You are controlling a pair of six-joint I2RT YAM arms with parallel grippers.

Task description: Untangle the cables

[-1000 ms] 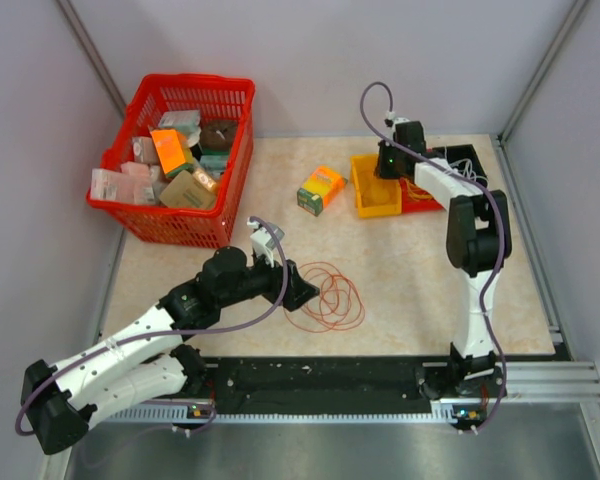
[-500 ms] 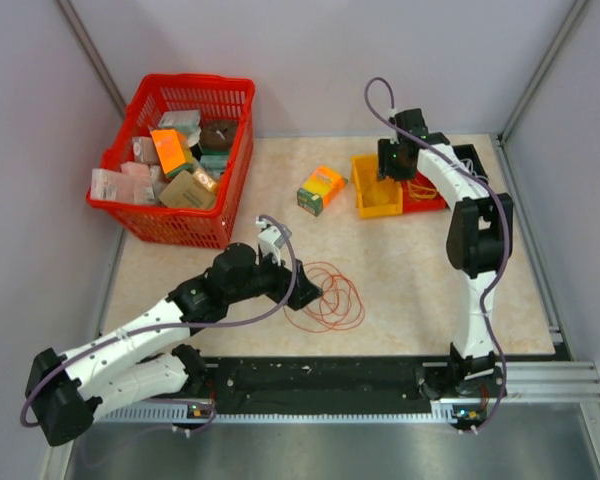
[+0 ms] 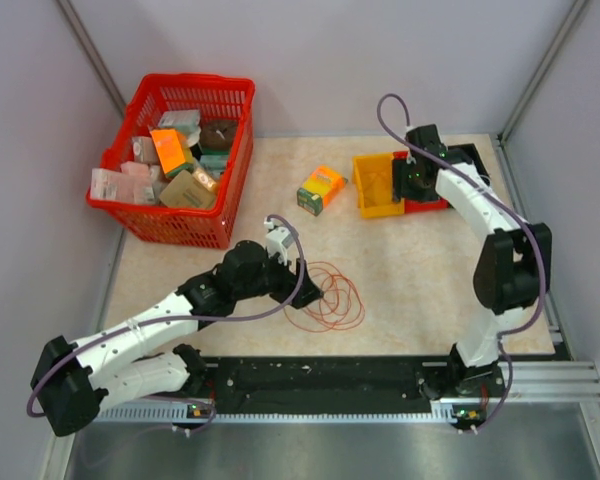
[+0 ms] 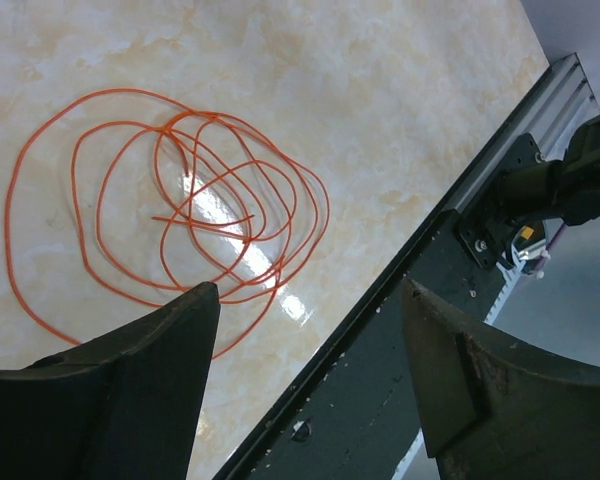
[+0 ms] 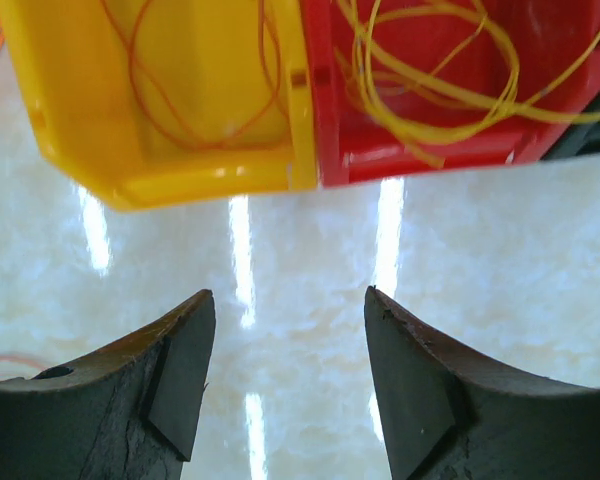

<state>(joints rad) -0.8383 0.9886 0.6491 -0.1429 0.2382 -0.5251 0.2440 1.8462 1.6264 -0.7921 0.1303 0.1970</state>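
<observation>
Both my jaws hang open and empty, left above the looped orange-red cable point(image 4: 210, 215) mid-frame on the worktop point(image 4: 380, 100), right facing a binned yellow cable point(image 5: 450, 95) at top; pinching overlapping loops together could tighten tangles.

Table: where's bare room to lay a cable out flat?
Widest bare patch: right of the orange coil, on the near side of the yellow bin and red bin, up to the right arm. Smaller one: between basket and box. Crowded: the bins' corner, and the coil at the left gripper.
</observation>
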